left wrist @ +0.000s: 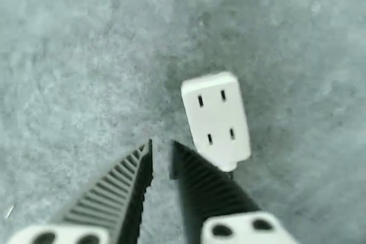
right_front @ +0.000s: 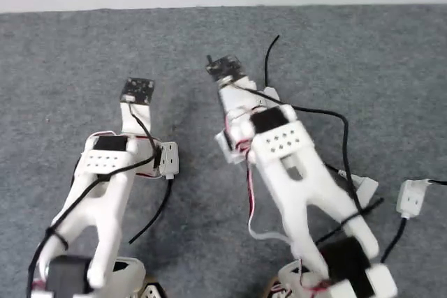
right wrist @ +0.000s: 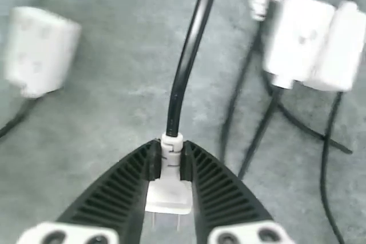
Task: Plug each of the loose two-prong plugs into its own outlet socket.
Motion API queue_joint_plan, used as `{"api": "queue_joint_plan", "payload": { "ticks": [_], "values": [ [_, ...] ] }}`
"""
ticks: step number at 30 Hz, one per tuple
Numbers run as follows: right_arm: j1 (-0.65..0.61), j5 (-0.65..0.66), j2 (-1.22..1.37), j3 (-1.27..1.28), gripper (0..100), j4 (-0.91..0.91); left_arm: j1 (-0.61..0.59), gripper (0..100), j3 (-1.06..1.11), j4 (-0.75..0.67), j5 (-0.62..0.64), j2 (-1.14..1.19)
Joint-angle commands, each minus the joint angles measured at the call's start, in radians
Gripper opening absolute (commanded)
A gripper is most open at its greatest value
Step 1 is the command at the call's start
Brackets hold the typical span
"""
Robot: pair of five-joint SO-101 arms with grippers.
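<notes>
One white plug point(right wrist: 167, 195), clamped in right pincer point(right wrist: 170, 149)

I see the work surface as a table covered in grey short-pile carpet point(right_front: 363, 54). Items lying directly on it:

- A white outlet socket block point(right_front: 168, 159) lies left of centre, slotted face up. Its black cord point(right_front: 154, 218) trails toward the bottom edge.
- A second white socket block point(right_front: 412, 197) lies at the right edge, with a smaller white connector point(right_front: 364, 188) just to its left.
- A loose black cable point(right_front: 267, 61) lies at upper centre.
</notes>
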Motion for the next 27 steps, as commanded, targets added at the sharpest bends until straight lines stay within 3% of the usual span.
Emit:
{"api": "queue_joint_plan", "payload": {
  "ticks": [1, 6, 19, 27],
  "values": [
    [-0.093, -0.009, -0.14, -0.06, 0.9, 0.081, -0.014, 1, -0.073, 0.026, -0.069, 0.109],
    [-0.182, -0.012, -0.234, -0.063, 0.9, 0.102, -0.06, 1, -0.194, 0.126, -0.235, 0.224],
    [-0.259, -0.015, -0.219, 0.015, 0.9, 0.007, -0.035, 1, -0.177, 0.17, -0.381, 0.222],
    [-0.242, -0.015, -0.148, 0.014, 0.8, -0.047, 0.021, 1, 0.053, 0.104, -0.459, -0.068]
  ]
}}
